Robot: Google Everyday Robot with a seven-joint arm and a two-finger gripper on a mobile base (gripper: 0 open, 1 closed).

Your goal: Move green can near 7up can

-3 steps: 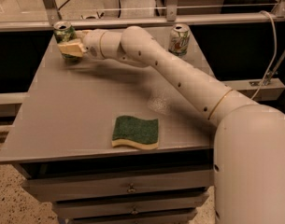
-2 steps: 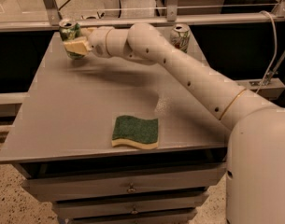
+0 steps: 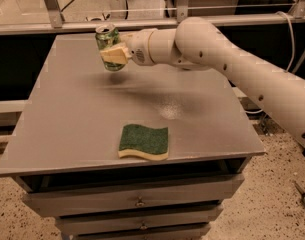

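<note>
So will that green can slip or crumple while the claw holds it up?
Probably neither. The green can hangs clear of the table in the claw and looks undented, so it seems stiff enough. Its smooth round side could slip, and once set down it might tip or roll.

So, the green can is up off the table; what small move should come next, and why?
Probably carry it rightward, kept raised. The gripper holds the green can clear of the table left of centre; the 7up can is not in view, possibly hidden behind the arm.
</note>
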